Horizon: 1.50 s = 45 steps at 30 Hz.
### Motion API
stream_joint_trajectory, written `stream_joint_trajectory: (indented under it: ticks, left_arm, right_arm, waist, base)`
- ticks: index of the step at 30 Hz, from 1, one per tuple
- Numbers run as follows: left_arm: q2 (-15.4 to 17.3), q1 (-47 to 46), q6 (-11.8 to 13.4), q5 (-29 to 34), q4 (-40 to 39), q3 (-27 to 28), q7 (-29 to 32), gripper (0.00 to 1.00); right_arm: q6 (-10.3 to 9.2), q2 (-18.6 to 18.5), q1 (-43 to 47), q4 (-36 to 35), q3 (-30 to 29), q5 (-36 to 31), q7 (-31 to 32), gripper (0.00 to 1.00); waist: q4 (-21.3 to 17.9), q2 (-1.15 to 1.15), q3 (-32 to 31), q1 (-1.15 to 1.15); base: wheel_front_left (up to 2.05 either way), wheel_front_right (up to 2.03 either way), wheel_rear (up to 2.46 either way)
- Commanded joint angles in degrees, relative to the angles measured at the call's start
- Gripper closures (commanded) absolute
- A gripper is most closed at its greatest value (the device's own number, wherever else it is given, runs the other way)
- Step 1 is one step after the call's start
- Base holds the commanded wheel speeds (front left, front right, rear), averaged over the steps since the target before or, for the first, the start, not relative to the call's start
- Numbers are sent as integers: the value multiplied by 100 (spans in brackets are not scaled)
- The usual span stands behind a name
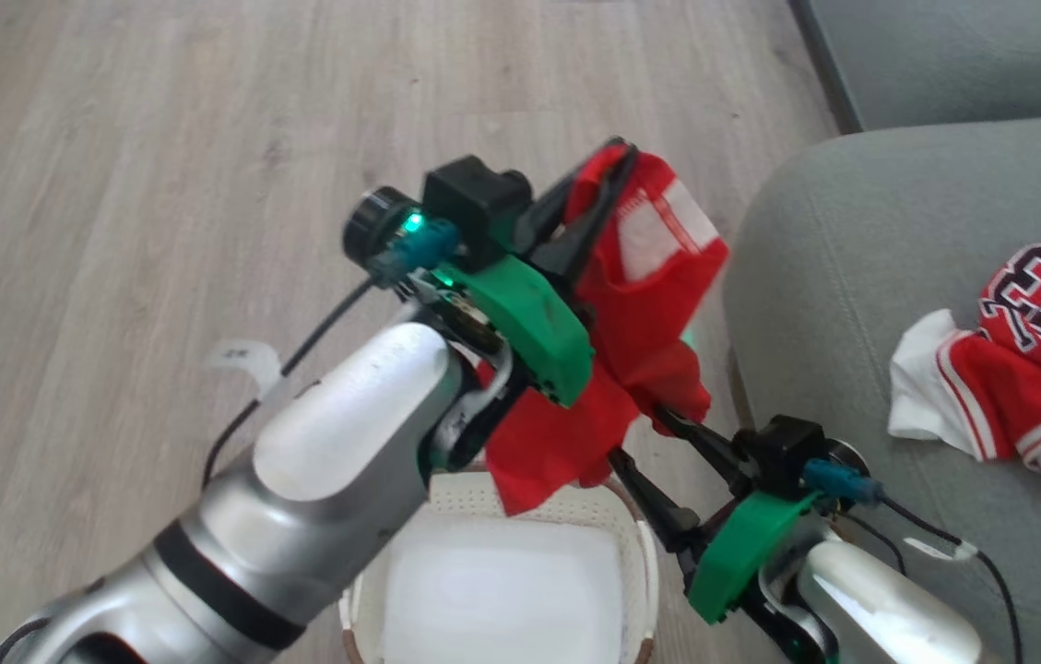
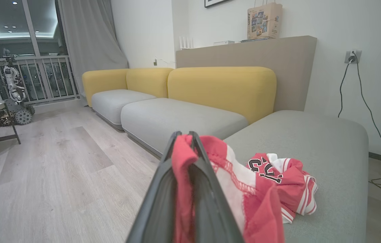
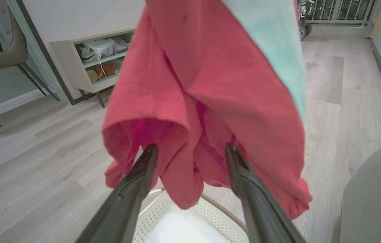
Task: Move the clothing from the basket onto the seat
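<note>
My left gripper (image 1: pixel 617 161) is raised over the floor beside the seat (image 1: pixel 861 277), shut on a red mesh piece of clothing (image 1: pixel 649 304) with a white panel that hangs below it. In the left wrist view the fingertips (image 2: pixel 177 141) pinch the red cloth (image 2: pixel 261 209). My right gripper (image 1: pixel 635 435) stands open under it, and the cloth's lower folds (image 3: pixel 190 101) hang between its fingertips (image 3: pixel 151 152). The white basket (image 1: pixel 644 553) sits below, with a flat white liner (image 1: pixel 502 590) inside. A second red garment with numbers (image 1: pixel 1018 360) lies crumpled on the seat (image 2: pixel 311 141).
Wood floor (image 1: pixel 160 184) spreads to the left. Yellow-backed sofa sections (image 2: pixel 220 87) run along the wall beyond the seat. A low cabinet (image 3: pixel 92 64) and a chair (image 3: pixel 1 57) stand across the room. A power cord (image 2: pixel 362 98) hangs on the wall.
</note>
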Motion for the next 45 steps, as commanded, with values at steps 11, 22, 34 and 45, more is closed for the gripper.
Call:
stream_joint_trajectory:
  ticks: [11, 22, 34, 45]
  left_arm:
    - [-291, -432, -178, -105, -68, -142, 37, 100]
    - [-302, -350, -114, -210, 125, -131, -84, 100]
    - [32, 216, 44, -286, 303, -147, -231, 100]
    - [220, 738, 127, -349, 233, -269, -337, 0]
  right_arm:
    - [-1, 448, -623, 603, 7, 379, -38, 0]
    - [-1, 343, -494, 329, -107, 481, -38, 100]
    - [-1, 88, 382, -716, -1194, 156, -38, 100]
    - [-1, -77, 791, -1576, -2014, -123, -38, 100]
  waist:
    - [590, 0, 73, 0]
    - [640, 0, 59, 0]
    - [342, 0, 33, 0]
    - [-67, 0, -19, 0]
  base:
    - [0, 0, 0]
    - [0, 0, 0]
    - [0, 0, 0]
    - [0, 0, 0]
